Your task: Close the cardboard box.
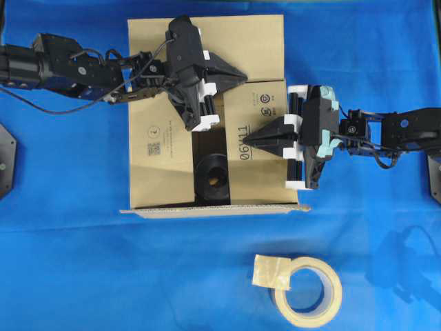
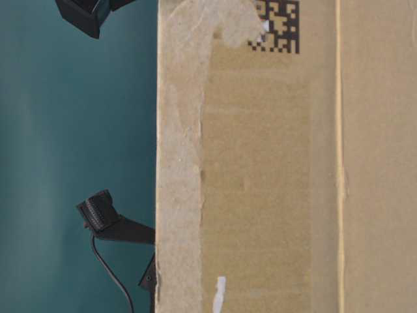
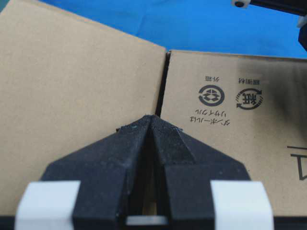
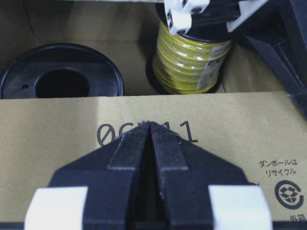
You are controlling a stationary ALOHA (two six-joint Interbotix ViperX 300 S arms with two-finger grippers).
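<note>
The cardboard box (image 1: 241, 41) stands mid-table with its far flap folded down. Its left flap (image 1: 155, 148) and its right flap (image 1: 262, 103), the one marked "06V11", lie inward. The near flap (image 1: 213, 209) shows only edge-on. A gap (image 1: 207, 148) stays uncovered between the side flaps. My left gripper (image 1: 242, 74) is shut and empty, its tip (image 3: 151, 117) at the seam between the far flap (image 3: 72, 86) and the right flap (image 3: 230, 96). My right gripper (image 1: 249, 139) is shut and empty, its tip (image 4: 152, 123) on the printed flap (image 4: 57, 158). The table-level view is mostly filled by the box wall (image 2: 273, 169).
Inside the box sit a black spool (image 4: 62, 72) and a spool of yellow wire (image 4: 192, 57); the black spool (image 1: 212, 178) shows through the gap from above. A beige tape roll (image 1: 310, 289) lies on the blue cloth (image 1: 69, 262) in front of the box.
</note>
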